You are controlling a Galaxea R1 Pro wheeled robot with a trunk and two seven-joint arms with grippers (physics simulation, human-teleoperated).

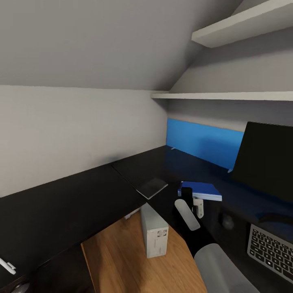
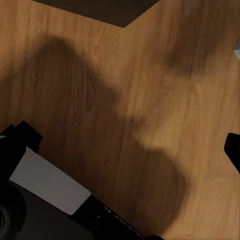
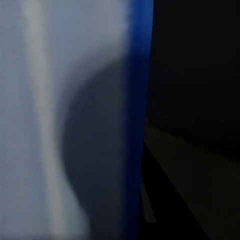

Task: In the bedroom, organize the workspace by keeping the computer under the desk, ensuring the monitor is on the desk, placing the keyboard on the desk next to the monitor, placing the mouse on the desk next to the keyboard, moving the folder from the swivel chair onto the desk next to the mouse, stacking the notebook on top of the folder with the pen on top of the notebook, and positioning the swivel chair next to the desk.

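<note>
My right arm reaches forward over the dark desk, and its jaws sit at the near edge of the blue folder, which lies flat on the desk. Whether they are spread or pressed together on it I cannot tell, since the wrist hides them from my head camera. Just beside the jaws, toward the desk's inner corner, lies a thin grey notebook. On the other side stands the black monitor, upright on the desk, with a blue panel on the wall behind the folder. The keyboard lies nearer to me than the monitor, and a small dark mouse rests between the arm and the keyboard, hard to make out. Below the desk's angled edge the pale computer stands upright on the wooden floor. Well away on the far left of the desk lies a white pen.

My right wrist camera gives a blurred close view of a pale surface with the blue edge against darkness, something my head camera cannot offer. My left wrist camera looks down on wooden floor crossed by shadow, with my own dark body at one side; the left jaws' state I cannot tell.

Two shelves hang above the desk. The desk between notebook and pen is open.
</note>
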